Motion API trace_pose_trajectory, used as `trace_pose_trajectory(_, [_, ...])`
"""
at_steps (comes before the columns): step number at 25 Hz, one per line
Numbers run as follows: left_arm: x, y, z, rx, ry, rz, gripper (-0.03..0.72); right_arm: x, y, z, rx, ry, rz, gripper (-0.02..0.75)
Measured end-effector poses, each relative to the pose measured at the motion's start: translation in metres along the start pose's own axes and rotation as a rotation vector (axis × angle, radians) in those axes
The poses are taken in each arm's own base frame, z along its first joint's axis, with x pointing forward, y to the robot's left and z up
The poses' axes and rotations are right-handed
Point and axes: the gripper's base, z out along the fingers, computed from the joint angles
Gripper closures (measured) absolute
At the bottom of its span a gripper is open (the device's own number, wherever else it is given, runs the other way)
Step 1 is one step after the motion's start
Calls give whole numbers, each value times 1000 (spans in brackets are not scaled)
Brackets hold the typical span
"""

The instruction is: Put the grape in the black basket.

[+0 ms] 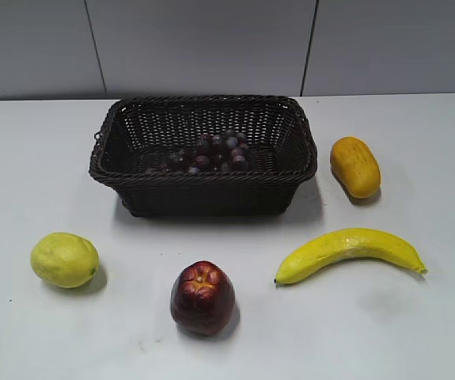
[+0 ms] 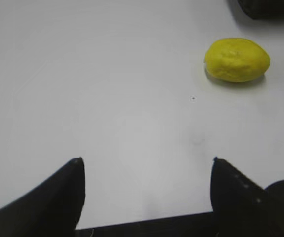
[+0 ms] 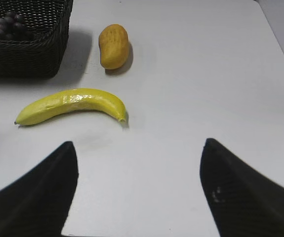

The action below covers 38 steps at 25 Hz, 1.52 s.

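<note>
White tabletop [image 1: 417, 332], grape [image 1: 211, 153] sitting inside the basket [image 1: 203, 186]. Left hand [image 2: 146, 160] and right hand [image 3: 137, 145] both spread wide, holding nothing.

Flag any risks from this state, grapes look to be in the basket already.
Little left to fail. The grape lies inside the black basket, toward its right half. Both end effectors, left and right, are open and empty above bare table. Main risk: a low retreat by the right one could nudge the banana just ahead of it.
</note>
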Motion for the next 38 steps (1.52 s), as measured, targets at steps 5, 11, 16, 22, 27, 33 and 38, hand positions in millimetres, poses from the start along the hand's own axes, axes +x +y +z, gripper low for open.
trace_pose_trajectory(5, [0,0,6,-3,-21,-2,102,0,0,0,0,0,0,153])
trace_pose_trajectory(11, [1,1,11,-7,-38,-2,102,0,0,0,0,0,0,153])
trace_pose_trajectory(16, [0,1,11,-7,-40,-2,102,0,0,0,0,0,0,153])
trace_pose_trajectory(22, [1,1,10,-14,-50,-12,102,0,0,0,0,0,0,153])
trace_pose_trajectory(27, [7,0,1,-60,-126,-40,102,0,0,0,0,0,0,153])
trace_pose_trajectory(33, [20,-3,-13,-92,-250,-42,104,0,0,0,0,0,0,153])
trace_pose_trajectory(38, [23,-4,-16,-95,-280,-40,105,0,0,0,0,0,0,153])
